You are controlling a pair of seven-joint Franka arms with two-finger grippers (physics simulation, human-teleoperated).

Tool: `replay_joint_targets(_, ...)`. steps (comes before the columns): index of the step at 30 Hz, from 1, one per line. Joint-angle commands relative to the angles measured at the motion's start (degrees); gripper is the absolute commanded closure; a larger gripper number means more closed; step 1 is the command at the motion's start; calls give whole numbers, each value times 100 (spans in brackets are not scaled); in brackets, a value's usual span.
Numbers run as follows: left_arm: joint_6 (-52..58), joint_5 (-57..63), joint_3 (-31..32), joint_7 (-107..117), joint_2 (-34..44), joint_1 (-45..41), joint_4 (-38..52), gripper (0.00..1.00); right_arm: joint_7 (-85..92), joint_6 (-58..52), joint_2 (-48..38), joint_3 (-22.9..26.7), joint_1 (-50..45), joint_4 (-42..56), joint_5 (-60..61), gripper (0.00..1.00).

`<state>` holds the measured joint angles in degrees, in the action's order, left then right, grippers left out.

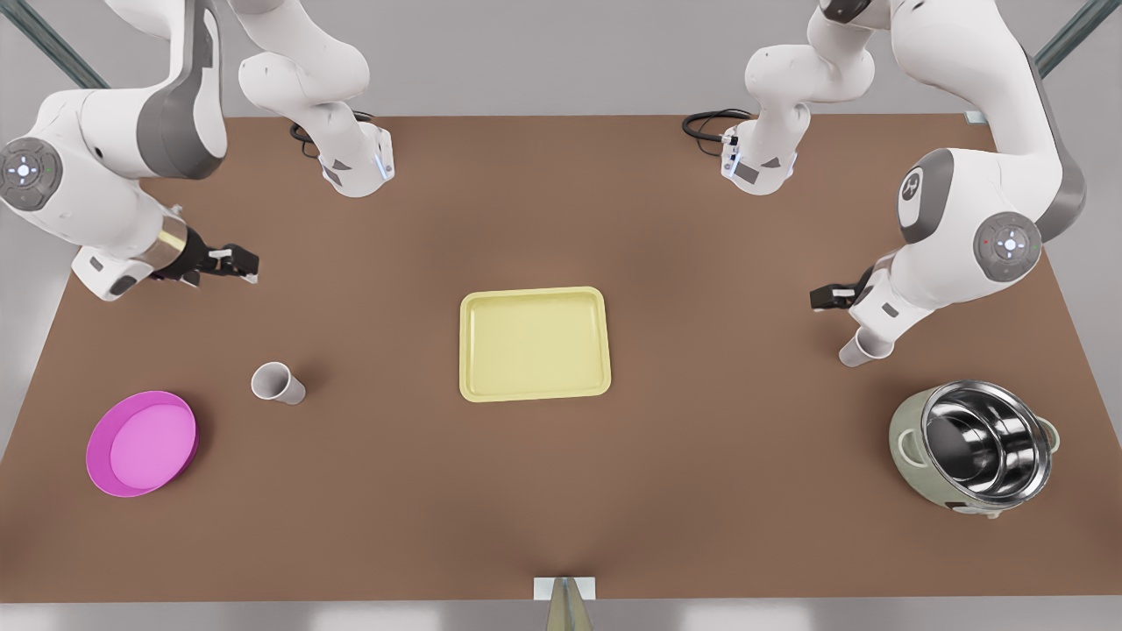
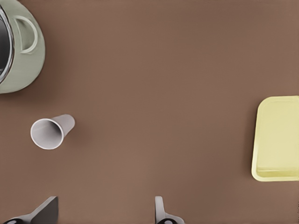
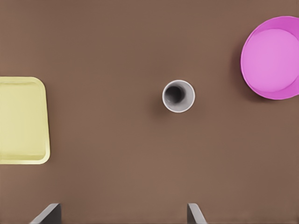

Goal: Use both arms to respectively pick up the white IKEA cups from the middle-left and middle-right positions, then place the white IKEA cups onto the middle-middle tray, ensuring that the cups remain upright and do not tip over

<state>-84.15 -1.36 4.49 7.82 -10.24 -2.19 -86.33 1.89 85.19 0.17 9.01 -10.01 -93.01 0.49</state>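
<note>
Two white IKEA cups stand upright on the brown table either side of the pale yellow tray [image 1: 535, 342]. One cup [image 1: 278, 383] [image 3: 178, 96] is on the front view's left; my right gripper [image 1: 250, 265] [image 3: 122, 215] hovers open above and behind it, apart from it. The other cup [image 1: 863, 349] [image 2: 50, 130] is on the front view's right, partly hidden by the wrist of the arm there. My left gripper [image 1: 820, 298] [image 2: 105, 214] hangs open above the table beside that cup, holding nothing. The tray [image 2: 278, 140] [image 3: 21, 121] has nothing in it.
A round magenta-pink dish [image 1: 140, 443] [image 3: 273, 58] lies near the cup on the front view's left. A steel-lined green pot [image 1: 973, 447] [image 2: 18, 51] stands in front of the cup on the front view's right. Both arm bases sit at the table's far edge.
</note>
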Motion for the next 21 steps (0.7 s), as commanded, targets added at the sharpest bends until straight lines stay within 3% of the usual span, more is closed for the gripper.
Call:
replay_joint_targets(1,-146,-83,-1,-352,14,17,3,0,-110,-2,17,75,-203,2,4,0)
replay_joint_targets(3,-207,-66,-1,-343,-82,113,-24,0,-75,24,386,84,-176,186,-162,0)
replay_joint_targets(7,-1849,-48,-1354,-1440,-496,219,-919,0,188,437,1387,136,254,572,135,0)
replay_joint_targets(10,-2554,-48,-1557,-1530,-558,237,-1755,0,206,1281,2267,127,659,837,400,0)
replay_joint_targets(11,-3423,-48,-1627,-1547,-566,237,-2308,0,294,1509,2426,127,711,846,400,0)
replay_joint_targets(16,-3741,-39,-1979,-1556,-672,237,-2388,0,514,2151,3015,119,799,775,690,0)
replay_joint_targets(18,-4180,-40,-1988,-1556,-742,246,-2687,0,610,2924,3015,110,843,231,690,0)
replay_joint_targets(21,-4681,-48,-2066,-1547,-848,360,-3012,0,733,3170,3006,110,1037,-165,777,0)
